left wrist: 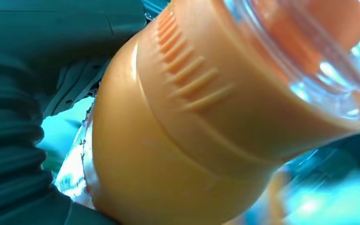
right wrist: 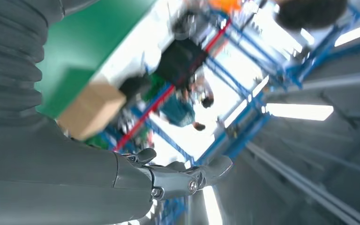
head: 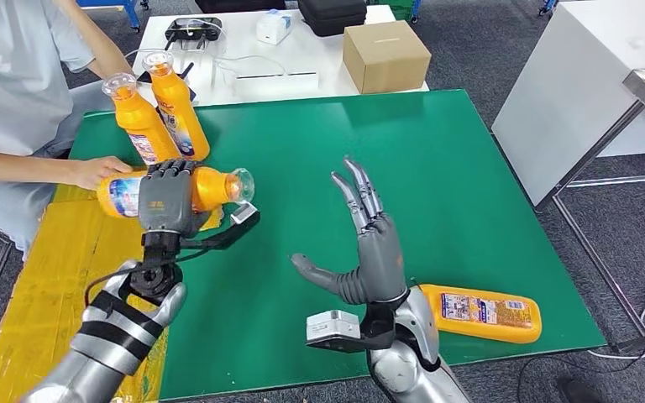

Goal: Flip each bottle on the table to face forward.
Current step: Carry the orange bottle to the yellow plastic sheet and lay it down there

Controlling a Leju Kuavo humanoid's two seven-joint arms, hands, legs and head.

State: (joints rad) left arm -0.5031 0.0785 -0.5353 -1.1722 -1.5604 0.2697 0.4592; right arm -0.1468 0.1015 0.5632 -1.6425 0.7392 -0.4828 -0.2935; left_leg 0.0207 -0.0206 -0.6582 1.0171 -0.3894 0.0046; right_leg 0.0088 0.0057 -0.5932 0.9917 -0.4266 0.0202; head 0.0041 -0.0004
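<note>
My left hand [head: 166, 200] grips an orange bottle [head: 210, 188] lying sideways above the green table [head: 437, 168], its clear cap pointing right. The same bottle [left wrist: 178, 140] looms close in the left wrist view. A person's hand [head: 97, 170] touches the bottle's base end. Two more orange bottles [head: 141, 120] [head: 176, 105] stand upright at the table's far left. A third orange bottle [head: 480, 312] lies flat near the front right edge, label up. My right hand [head: 369, 243] hovers over the table's middle with fingers spread, holding nothing; its fingers [right wrist: 183, 178] point to the right in the right wrist view.
A person in a light shirt [head: 17, 75] sits at the left. Behind the green table a white table [head: 243, 50] carries a cardboard box [head: 385, 55], black cases and small devices. A yellow surface [head: 67, 260] lies at the front left. A white cabinet [head: 588, 92] stands on the right.
</note>
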